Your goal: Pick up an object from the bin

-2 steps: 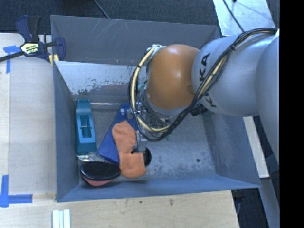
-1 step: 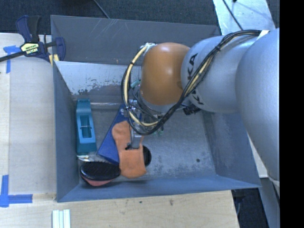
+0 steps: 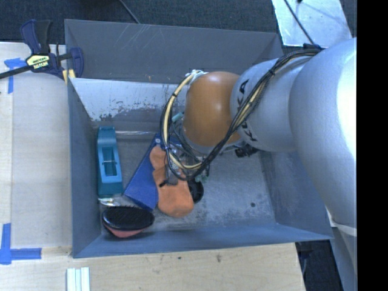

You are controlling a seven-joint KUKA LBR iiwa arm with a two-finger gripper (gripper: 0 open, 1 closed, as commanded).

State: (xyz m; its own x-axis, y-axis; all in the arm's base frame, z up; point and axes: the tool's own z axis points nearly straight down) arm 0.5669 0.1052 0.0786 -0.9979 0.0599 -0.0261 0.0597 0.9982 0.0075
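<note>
The bin [image 3: 242,193] is grey-blue, its floor flecked dark. The tape dispenser [image 3: 109,162] is teal, the cloth [image 3: 142,183] dark blue, the soft lump [image 3: 176,202] orange, the brush [image 3: 127,220] black with a reddish rim. The arm [image 3: 303,102] is silver-grey, its wrist cover [image 3: 209,108] orange-brown, its cables [image 3: 165,119] black and pale yellow.

You've got strong light from above here. The arm's silver-grey casing [image 3: 327,114] is clearly shaded, from a bright highlight at the right to darker grey. The orange cover [image 3: 209,105] on the wrist takes a soft sheen across its top (no hard glare spot). The bin [image 3: 121,99] shows a pale lit band along its far inner wall, while the left wall and near wall sit in duller shade. Shadow gathers under the arm, on the floor just beside the soft orange lump [image 3: 176,202]. The dark surface [image 3: 182,5] beyond the bin stays dim, almost no detail.
</note>
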